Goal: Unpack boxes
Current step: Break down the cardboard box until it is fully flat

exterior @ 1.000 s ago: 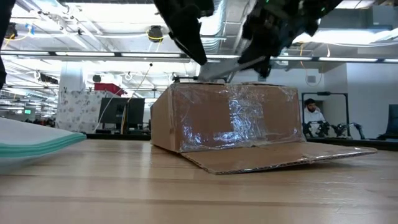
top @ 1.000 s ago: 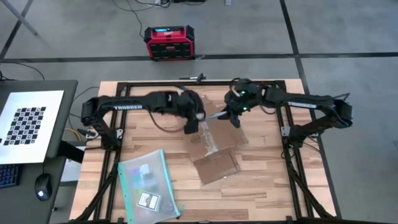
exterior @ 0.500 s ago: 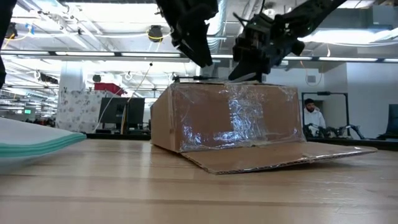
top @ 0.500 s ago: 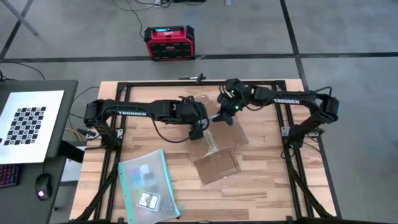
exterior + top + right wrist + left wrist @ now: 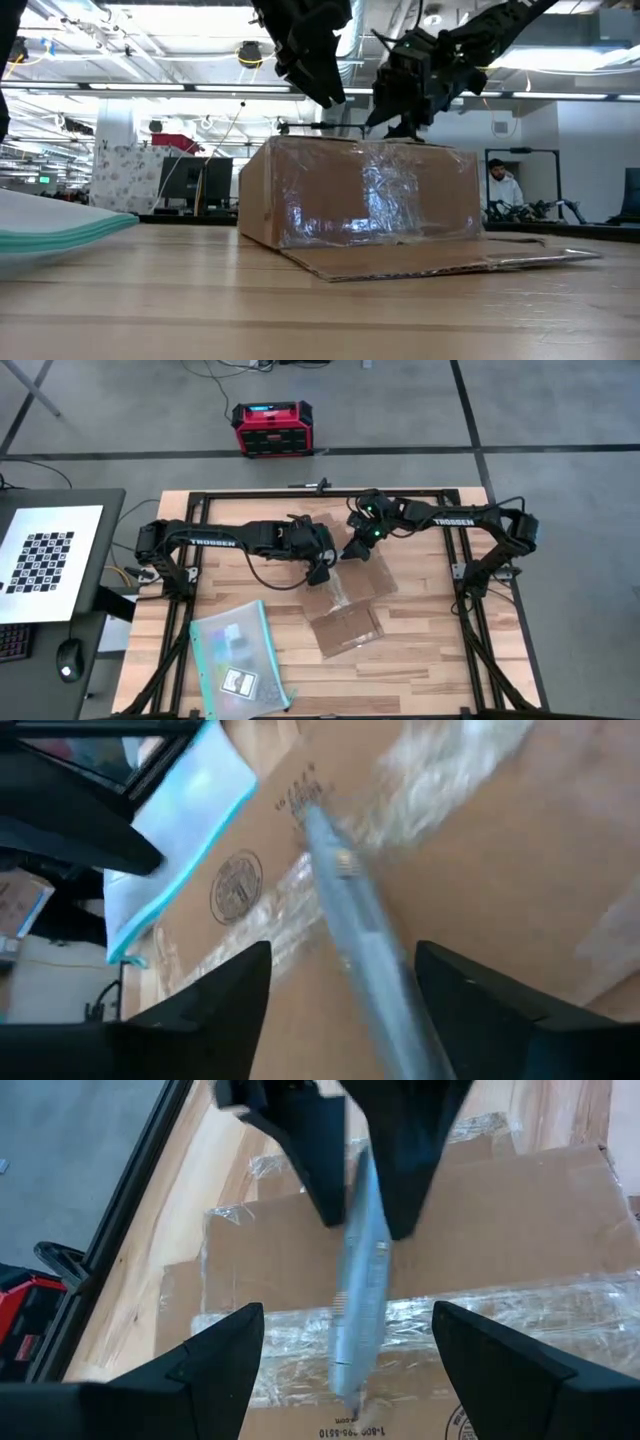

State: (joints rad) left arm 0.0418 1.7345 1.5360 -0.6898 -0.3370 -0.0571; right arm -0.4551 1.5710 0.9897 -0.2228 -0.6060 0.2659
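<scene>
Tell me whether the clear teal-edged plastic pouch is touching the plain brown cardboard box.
Apart. The high view shows a strip of bare wooden tabletop between the pouch and the box, including its lowered flap.

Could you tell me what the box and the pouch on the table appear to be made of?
The cardboard box: matte brown corrugated board, apparently, with glossy clear tape strips that glint. The pouch: probably soft, see-through plastic with teal edging.

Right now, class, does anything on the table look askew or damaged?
Yes. The cardboard box sits crooked to the table's edges, one flap splayed flat on the wood, crinkled tape across its side. A slim silvery tool lies on top of it.
</scene>
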